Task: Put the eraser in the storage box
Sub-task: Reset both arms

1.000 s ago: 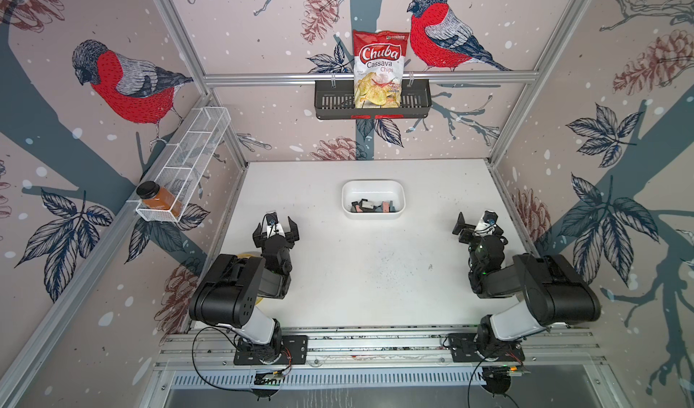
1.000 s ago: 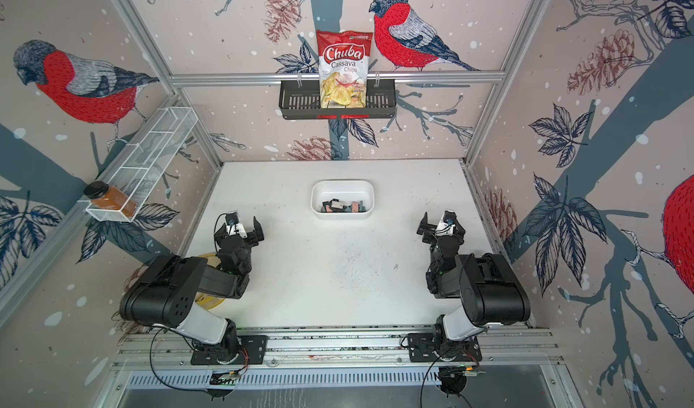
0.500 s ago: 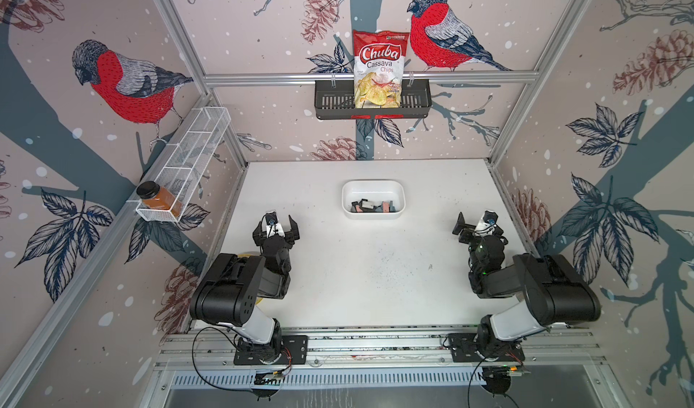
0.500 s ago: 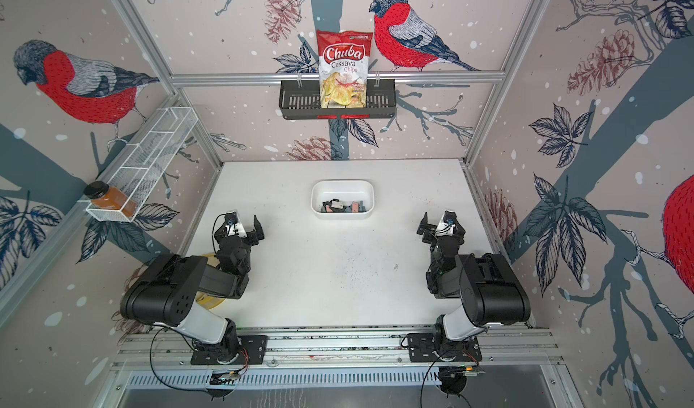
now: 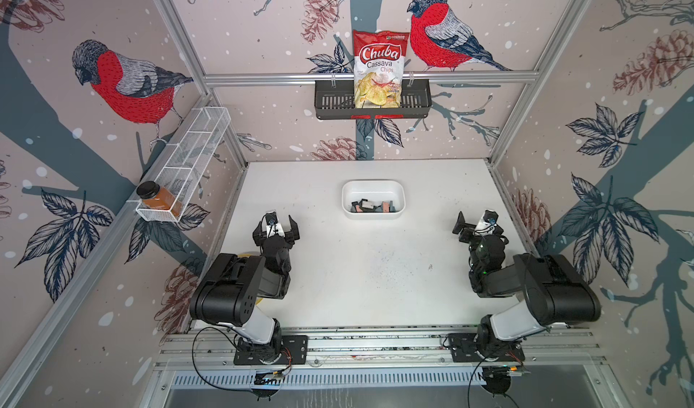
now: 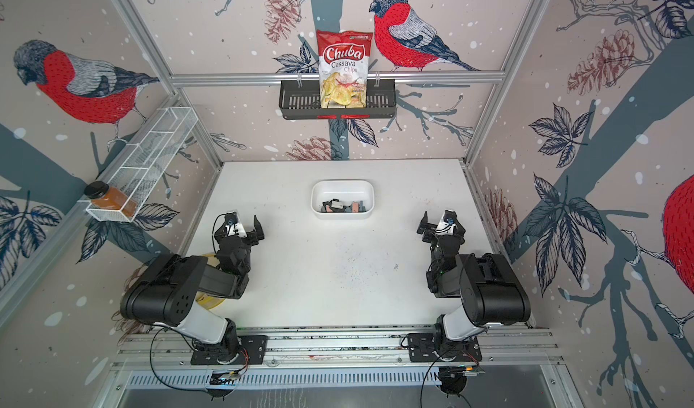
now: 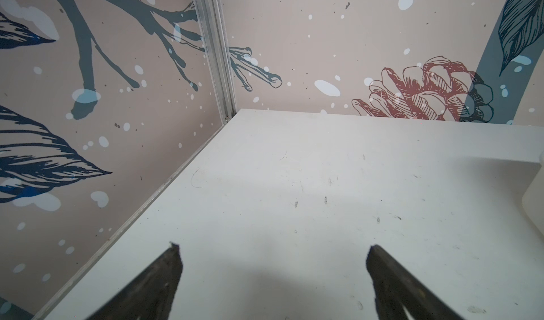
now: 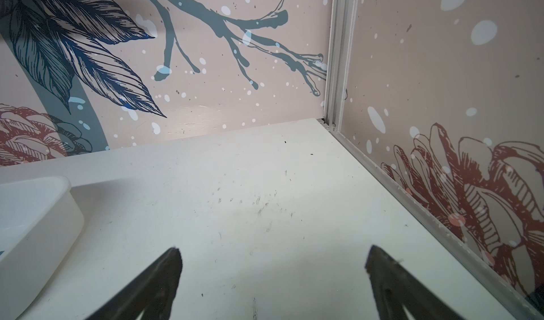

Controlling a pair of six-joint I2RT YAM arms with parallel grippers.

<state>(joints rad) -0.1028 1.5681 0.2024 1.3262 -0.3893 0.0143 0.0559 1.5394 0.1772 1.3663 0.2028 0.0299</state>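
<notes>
Parking looks like the step in hand, judged from how both arms sit folded near the front rail. On the left, the left gripper [image 5: 276, 226] hangs low over the table [image 5: 356, 274] with its jaws spread wide and nothing between them. The left wrist view shows only bare, scuffed surface ahead of its fingertips [image 7: 173, 255]. A yellow rounded thing [image 6: 213, 300] peeks out from under the left arm; what it is cannot be told.

Toward the middle and further back stands the storage box [image 5: 372, 182], upright, well apart from both grippers. Several small dark and pinkish erasers [image 5: 371, 206] lie heaped on its floor along the nearer wall. No eraser shows loose on the table in either top view, so the eraser of the task is most likely among those in the box, and the placing seems done.

On the right, the right gripper [image 5: 479, 226] is likewise released and empty. Its wrist view shows a corner of the box [image 8: 38, 215] off to one side and clear table between the fingertips.

The next move calls for little. If another eraser is meant, it must first be found, since none is visible outside the box.
</notes>
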